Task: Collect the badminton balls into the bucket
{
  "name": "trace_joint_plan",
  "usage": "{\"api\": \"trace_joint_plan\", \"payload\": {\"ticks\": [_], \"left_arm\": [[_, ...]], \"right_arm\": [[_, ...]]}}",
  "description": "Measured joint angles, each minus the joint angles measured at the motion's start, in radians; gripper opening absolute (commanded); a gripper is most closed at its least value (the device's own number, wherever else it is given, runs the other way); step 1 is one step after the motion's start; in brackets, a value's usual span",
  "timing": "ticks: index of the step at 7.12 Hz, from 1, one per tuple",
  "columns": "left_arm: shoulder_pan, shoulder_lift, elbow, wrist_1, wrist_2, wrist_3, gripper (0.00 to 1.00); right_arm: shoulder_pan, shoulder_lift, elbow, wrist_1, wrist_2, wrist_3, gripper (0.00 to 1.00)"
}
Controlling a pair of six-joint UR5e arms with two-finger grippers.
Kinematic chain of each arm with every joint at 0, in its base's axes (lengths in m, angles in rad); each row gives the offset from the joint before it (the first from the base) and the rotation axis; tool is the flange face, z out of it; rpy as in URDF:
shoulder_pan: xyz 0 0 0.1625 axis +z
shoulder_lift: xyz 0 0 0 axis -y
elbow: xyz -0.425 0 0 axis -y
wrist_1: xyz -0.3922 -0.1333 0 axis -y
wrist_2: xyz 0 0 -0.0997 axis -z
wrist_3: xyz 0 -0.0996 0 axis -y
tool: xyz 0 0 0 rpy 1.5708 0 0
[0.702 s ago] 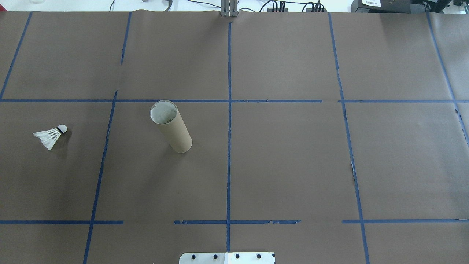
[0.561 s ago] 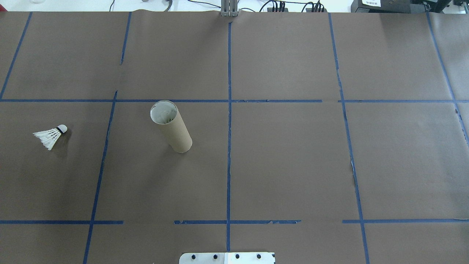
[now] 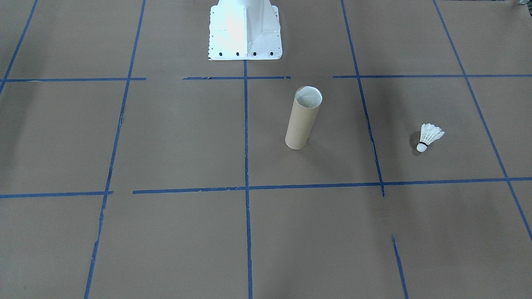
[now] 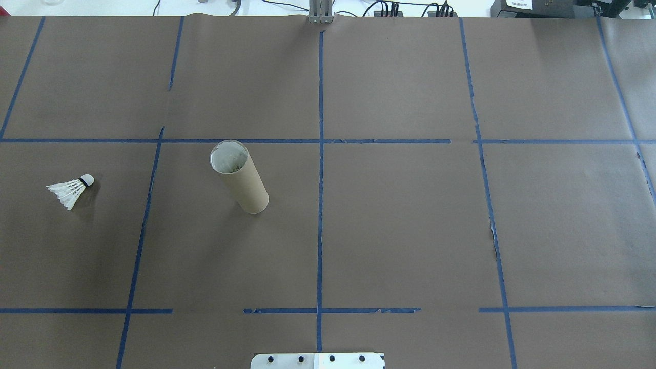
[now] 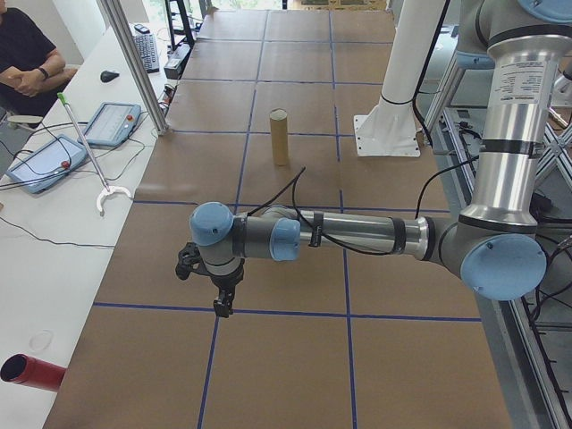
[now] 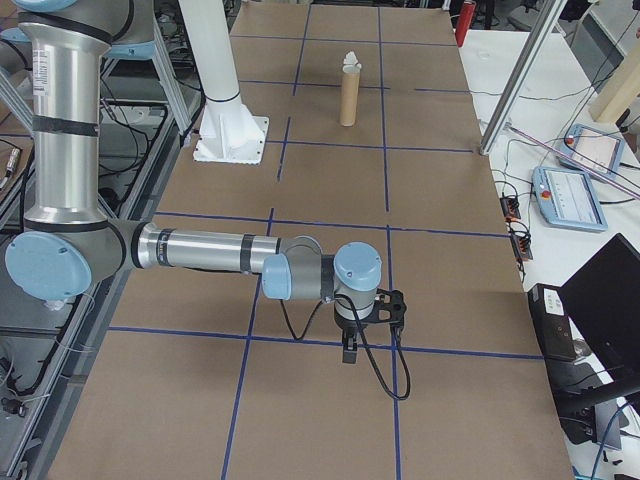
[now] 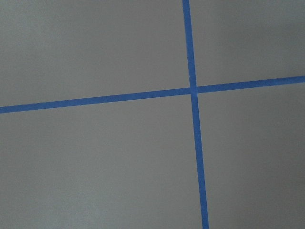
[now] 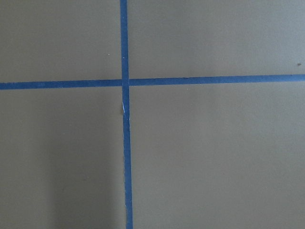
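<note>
A white shuttlecock lies on its side on the brown paper at the robot's far left, its cork tip toward the bucket. The bucket, a brown cardboard tube with a pale inside, stands upright left of the centre line. Only the side views show the grippers. The left gripper hangs over a tape crossing, far from both. The right gripper hangs over the table's other end. I cannot tell whether either is open or shut. The wrist views show only paper and tape.
The white metal base stands at the robot's edge of the table. Blue tape lines grid the brown paper. A side bench holds tablets, cables and a red cylinder; a person sits beyond it.
</note>
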Motion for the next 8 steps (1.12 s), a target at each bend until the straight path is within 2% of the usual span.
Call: {"api": "trace_joint_plan", "payload": {"ticks": [1,3,7,8], "left_arm": [[0.02,-0.019,-0.017,-0.06,0.003,-0.12,1.0],[0.118,0.01,-0.072,-0.29,0.024,-0.475,1.0],[0.307,0.231,-0.089,-0.916,0.038,-1.116,1.0],[0.347,0.268,-0.083,-1.027,0.039,-1.256,1.0]], "right_arm": [[0.0,0.0,0.0,0.0,0.0,0.0,1.0],[0.0,0.0,0.0,0.0,0.0,0.0,1.0],[0.0,0.0,0.0,0.0,0.0,0.0,1.0],[0.0,0.0,0.0,0.0,0.0,0.0,1.0]]}}
